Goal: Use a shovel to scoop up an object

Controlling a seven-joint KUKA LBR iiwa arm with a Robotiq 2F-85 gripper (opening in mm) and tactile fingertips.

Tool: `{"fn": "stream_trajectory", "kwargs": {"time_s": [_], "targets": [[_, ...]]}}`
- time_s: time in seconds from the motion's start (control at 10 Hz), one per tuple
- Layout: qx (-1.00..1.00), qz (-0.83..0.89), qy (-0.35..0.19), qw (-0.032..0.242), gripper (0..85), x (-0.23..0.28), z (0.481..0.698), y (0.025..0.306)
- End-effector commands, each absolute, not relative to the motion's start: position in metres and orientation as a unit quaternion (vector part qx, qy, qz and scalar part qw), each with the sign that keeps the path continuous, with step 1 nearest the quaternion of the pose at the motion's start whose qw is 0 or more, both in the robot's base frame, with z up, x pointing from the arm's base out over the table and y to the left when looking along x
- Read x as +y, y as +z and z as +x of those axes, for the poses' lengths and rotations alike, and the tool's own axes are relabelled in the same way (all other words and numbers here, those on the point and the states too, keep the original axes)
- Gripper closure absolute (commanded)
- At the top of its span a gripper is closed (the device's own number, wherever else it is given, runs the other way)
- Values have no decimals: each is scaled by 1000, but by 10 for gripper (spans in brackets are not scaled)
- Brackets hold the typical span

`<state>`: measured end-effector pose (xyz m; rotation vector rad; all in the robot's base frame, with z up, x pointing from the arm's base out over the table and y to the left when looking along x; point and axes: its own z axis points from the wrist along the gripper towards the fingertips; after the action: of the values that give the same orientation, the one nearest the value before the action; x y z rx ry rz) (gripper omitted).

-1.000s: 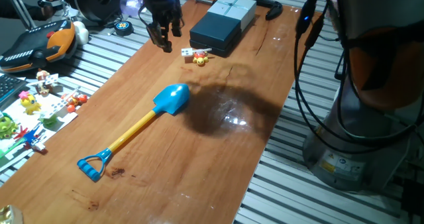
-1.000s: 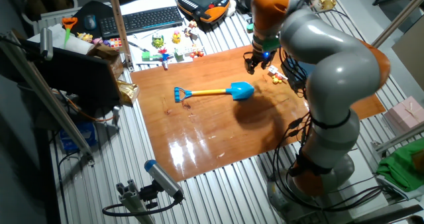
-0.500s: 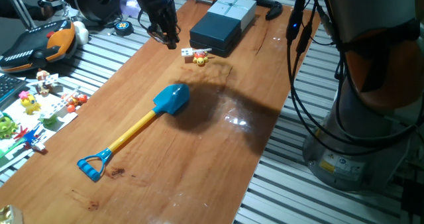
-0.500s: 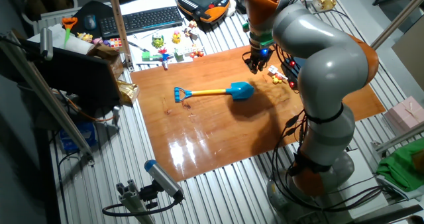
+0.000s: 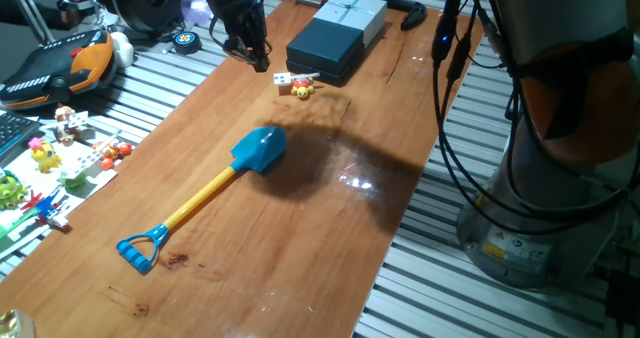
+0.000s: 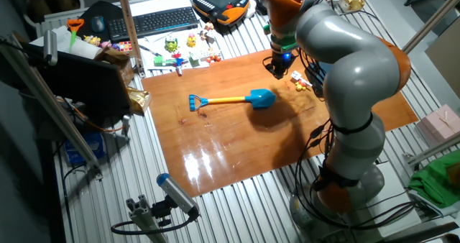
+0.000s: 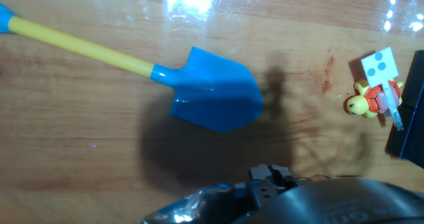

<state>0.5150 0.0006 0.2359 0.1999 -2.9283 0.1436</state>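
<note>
The shovel lies flat on the wooden table, its blue blade [image 5: 260, 150] toward the far end, with a yellow shaft [image 5: 200, 199] and a blue loop end [image 5: 140, 250]. The hand view shows the blade [image 7: 215, 98] at centre. The object [image 5: 301, 89], a tiny yellow figure with red bits, rests beyond the blade, and appears at the right in the hand view [image 7: 371, 99]. My gripper [image 5: 251, 54] hangs above the table's far left edge, well clear of both, shut and holding nothing. From the other side the gripper [image 6: 279, 69] sits just past the blade [image 6: 262, 98].
A small white dotted block [image 7: 379, 63] lies beside the figure. A dark blue box [image 5: 335, 36] stands just behind them. Toys [image 5: 60, 148] and a keyboard [image 6: 162, 19] sit on the slatted bench left of the table. Cables [image 5: 450, 108] hang off the right edge.
Since a second ago the gripper has shifted a little toward the table's far edge and turned about its axis. In the last half second the gripper closed. The shovel and figure stayed put.
</note>
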Motion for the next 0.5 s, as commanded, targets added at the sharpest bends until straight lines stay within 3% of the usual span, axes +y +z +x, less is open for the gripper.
{"fn": "stream_trajectory", "kwargs": {"time_s": [0.0,0.4], "targets": [[-991,69,49,101,843,1,515,236],[-991,71,49,98,843,1,515,236]]}}
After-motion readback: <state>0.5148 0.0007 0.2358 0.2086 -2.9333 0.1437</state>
